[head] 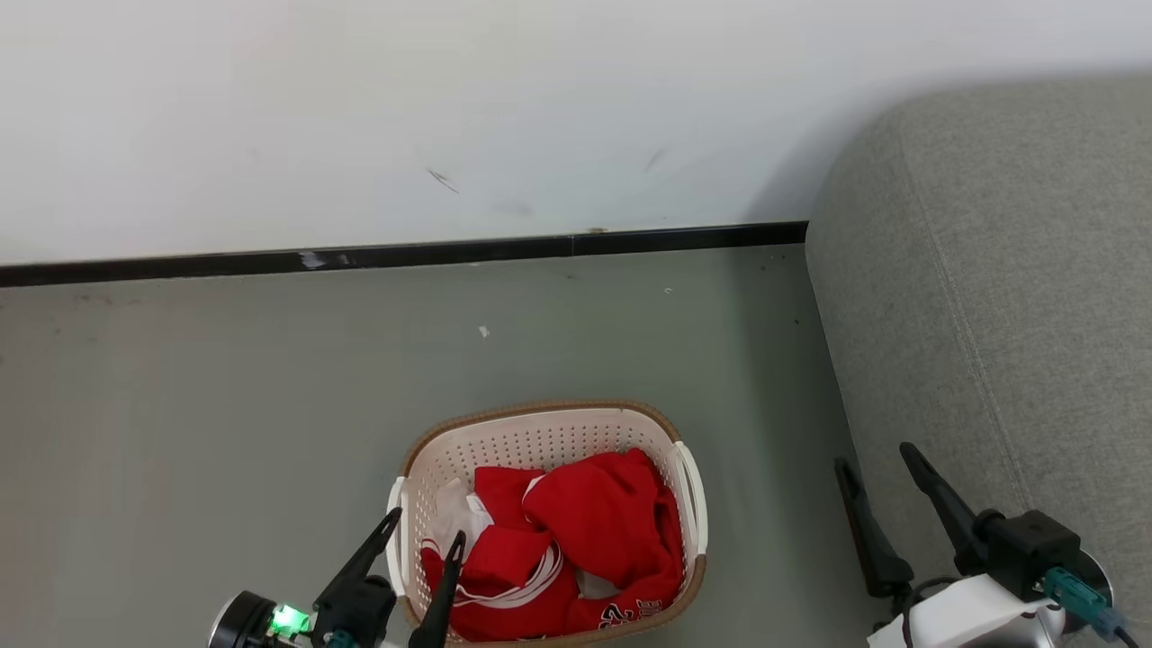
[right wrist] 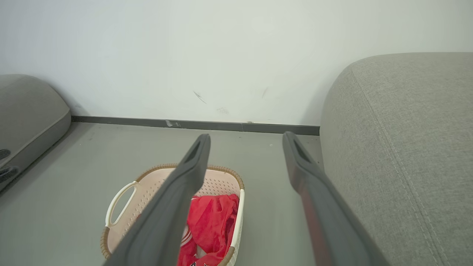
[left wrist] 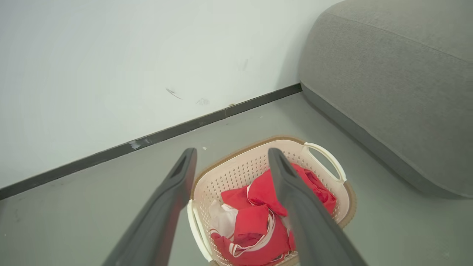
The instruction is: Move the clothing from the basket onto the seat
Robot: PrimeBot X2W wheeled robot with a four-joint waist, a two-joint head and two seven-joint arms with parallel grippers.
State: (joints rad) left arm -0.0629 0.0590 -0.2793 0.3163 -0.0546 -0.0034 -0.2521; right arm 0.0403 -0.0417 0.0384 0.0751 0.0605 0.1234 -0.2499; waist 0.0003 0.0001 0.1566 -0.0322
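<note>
clothing (head: 585, 531) in bright red with white stripes lies bunched in the cream perforated laundry basket (head: 540, 412), which stands on the grey floor (head: 270, 378) a little out from the white wall (head: 450, 108) and its dark baseboard (head: 450, 254). a white piece of cloth (head: 454, 513) shows at the pile's left side, and dark print (head: 630, 612) runs along a red hem at the near edge. the grey woven sofa (head: 990, 270) fills the right of the head view, its rounded corner towards the wall, well apart from the basket with bare floor between them; nothing red lies on it. the left jaws are spread and hold nothing, their dark fingers (head: 364, 553) hanging above the basket's near left side, one over the white handle (head: 397, 522) and the other over the red pile; whether they touch it i cannot tell. a green light (head: 288, 619) glows on that wrist. the right jaws are spread too and hold nothing, their fingers (head: 936, 495) pointing up along the sofa's front edge. in the right wrist view a second grey cushioned piece (right wrist: 29, 111) sits at the far left against the wall.
</note>
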